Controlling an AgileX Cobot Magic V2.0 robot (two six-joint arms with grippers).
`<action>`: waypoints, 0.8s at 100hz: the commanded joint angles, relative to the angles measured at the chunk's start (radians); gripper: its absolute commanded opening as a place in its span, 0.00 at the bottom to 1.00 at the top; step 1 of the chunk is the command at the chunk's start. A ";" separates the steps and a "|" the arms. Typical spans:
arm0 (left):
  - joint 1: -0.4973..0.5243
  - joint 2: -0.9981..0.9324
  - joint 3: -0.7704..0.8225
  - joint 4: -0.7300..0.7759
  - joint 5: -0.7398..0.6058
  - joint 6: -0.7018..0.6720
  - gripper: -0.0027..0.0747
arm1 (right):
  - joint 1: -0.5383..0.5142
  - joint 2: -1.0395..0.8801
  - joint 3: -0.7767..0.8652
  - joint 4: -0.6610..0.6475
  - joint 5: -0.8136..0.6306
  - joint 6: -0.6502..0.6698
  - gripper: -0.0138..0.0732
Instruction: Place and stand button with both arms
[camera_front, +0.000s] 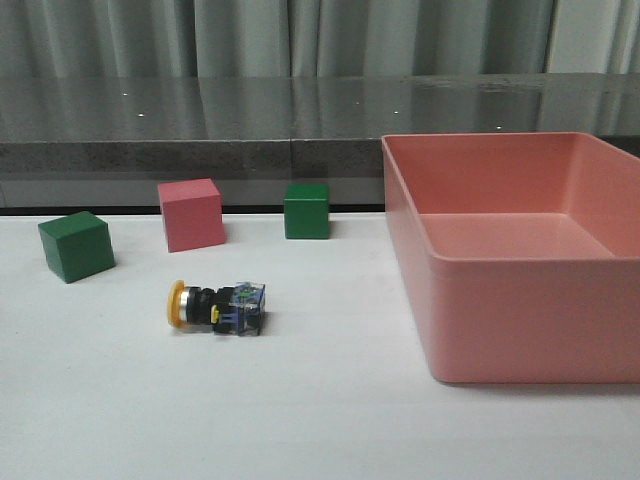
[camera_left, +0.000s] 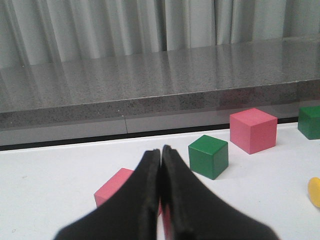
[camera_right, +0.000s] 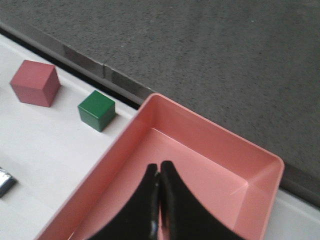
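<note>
The button (camera_front: 215, 305) lies on its side on the white table, yellow cap to the left and clear-blue base to the right. Only its yellow cap edge (camera_left: 315, 191) shows in the left wrist view, and a grey sliver of it (camera_right: 5, 181) in the right wrist view. Neither arm shows in the front view. My left gripper (camera_left: 161, 150) is shut and empty, low over the table, with a pink cube (camera_left: 112, 187) just behind its fingers. My right gripper (camera_right: 159, 165) is shut and empty above the pink bin (camera_right: 210, 150).
A large pink bin (camera_front: 520, 255) stands on the right. Behind the button stand a green cube (camera_front: 76, 245), a pink cube (camera_front: 191, 214) and another green cube (camera_front: 306, 210). A dark grey counter runs along the table's far edge.
</note>
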 joint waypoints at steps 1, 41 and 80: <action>0.002 -0.031 0.029 -0.009 -0.080 -0.007 0.01 | -0.013 -0.134 0.144 0.014 -0.250 0.007 0.09; 0.002 -0.031 0.029 -0.009 -0.080 -0.007 0.01 | -0.014 -0.571 0.782 0.080 -0.666 0.008 0.09; 0.002 -0.031 0.029 -0.009 -0.080 -0.007 0.01 | -0.014 -0.780 0.873 0.126 -0.631 0.008 0.09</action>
